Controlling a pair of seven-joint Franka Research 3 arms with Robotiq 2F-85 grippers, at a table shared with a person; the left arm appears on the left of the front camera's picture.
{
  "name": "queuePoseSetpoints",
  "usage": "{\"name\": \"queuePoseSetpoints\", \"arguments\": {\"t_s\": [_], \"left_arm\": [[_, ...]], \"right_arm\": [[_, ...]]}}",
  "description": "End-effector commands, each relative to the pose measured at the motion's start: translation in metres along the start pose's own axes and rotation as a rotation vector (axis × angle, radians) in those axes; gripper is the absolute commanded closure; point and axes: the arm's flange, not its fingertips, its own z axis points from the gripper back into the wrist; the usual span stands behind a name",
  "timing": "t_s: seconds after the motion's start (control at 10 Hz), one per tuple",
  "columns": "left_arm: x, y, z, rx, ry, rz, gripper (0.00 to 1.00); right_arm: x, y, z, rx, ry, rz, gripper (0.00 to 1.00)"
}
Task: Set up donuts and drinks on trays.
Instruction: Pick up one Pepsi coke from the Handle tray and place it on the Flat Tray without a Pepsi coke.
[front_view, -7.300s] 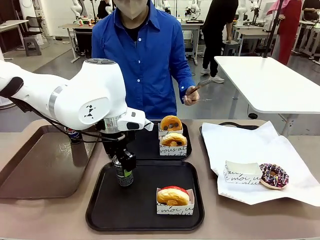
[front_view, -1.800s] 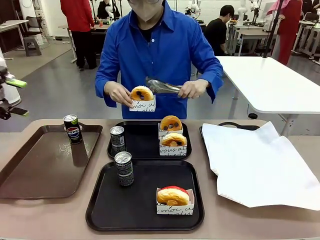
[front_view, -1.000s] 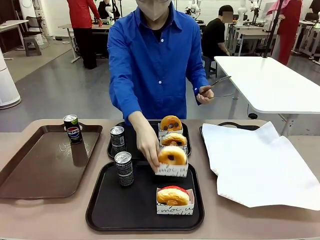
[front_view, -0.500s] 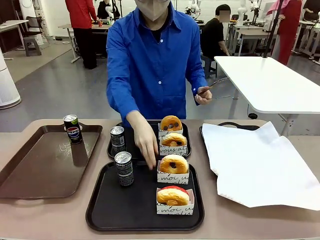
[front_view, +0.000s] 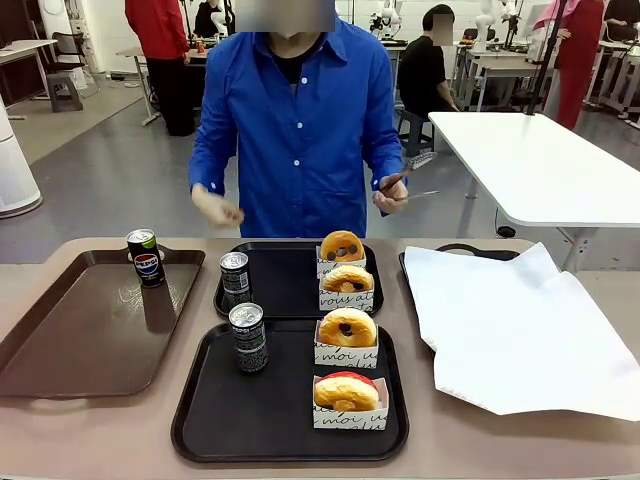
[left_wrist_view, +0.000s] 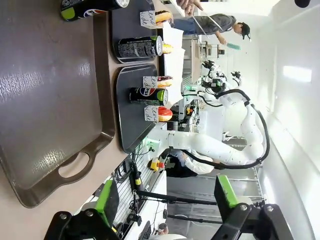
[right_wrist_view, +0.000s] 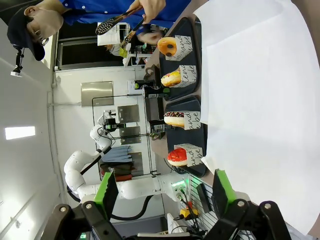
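Two black trays lie mid-table. On the near tray (front_view: 260, 410) stand a can (front_view: 248, 337), a golden donut (front_view: 346, 330) in a paper sleeve and a red-iced donut (front_view: 346, 393). On the far tray (front_view: 285, 285) are another can (front_view: 235, 277) and two sleeved donuts (front_view: 348, 281). My left gripper (left_wrist_view: 165, 200) hangs open above the brown tray (left_wrist_view: 50, 100), with the near tray's can (left_wrist_view: 147, 95) farther off. My right gripper (right_wrist_view: 163, 192) is open over the white paper (right_wrist_view: 260, 100), with the row of donuts (right_wrist_view: 175, 118) beyond it. Neither gripper holds anything.
The glossy brown tray (front_view: 80, 330) lies at the left with a black and green cola can (front_view: 146, 258) at its far corner. A large white paper sheet (front_view: 520, 330) covers the right side. The person in blue stands at the far edge holding tongs (front_view: 400, 185).
The person set a sleeved golden donut on the near tray behind the red-iced one, then drew the hand back to the body.
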Motion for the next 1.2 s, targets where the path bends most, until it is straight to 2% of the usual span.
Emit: {"name": "queuePoseSetpoints", "arguments": {"t_s": [0.0,0.2,0.3,0.4,0.5,0.7,0.8,1.1], "left_arm": [[-0.002,-0.004,0.002,0.004,-0.006,-0.008,0.0],[0.0,0.0,0.0,0.0,0.0,0.0,0.0],[-0.003,-0.004,0.003,0.029,-0.059,-0.077,0.0],[-0.009,-0.006,0.005,0.084,-0.172,-0.15,0.0],[-0.011,-0.007,0.008,0.083,-0.218,-0.178,0.0],[-0.009,-0.007,0.01,0.035,-0.206,-0.136,0.0],[-0.003,-0.009,0.018,0.063,-0.175,-0.137,0.0],[-0.003,-0.009,0.018,0.063,-0.175,-0.137,0.0]], "right_arm": [[0.001,0.0,-0.001,0.012,-0.004,0.002,0.0],[0.001,0.0,-0.001,0.012,-0.004,0.002,0.0],[0.001,0.0,-0.001,0.012,-0.004,0.002,0.0],[0.001,0.0,-0.001,0.012,-0.004,0.002,0.0],[0.001,0.0,-0.001,0.012,-0.004,0.002,0.0],[0.001,0.0,-0.001,0.012,-0.004,0.002,0.0],[0.001,0.0,-0.001,0.012,-0.004,0.002,0.0],[0.001,0.0,-0.001,0.012,-0.004,0.002,0.0]]}}
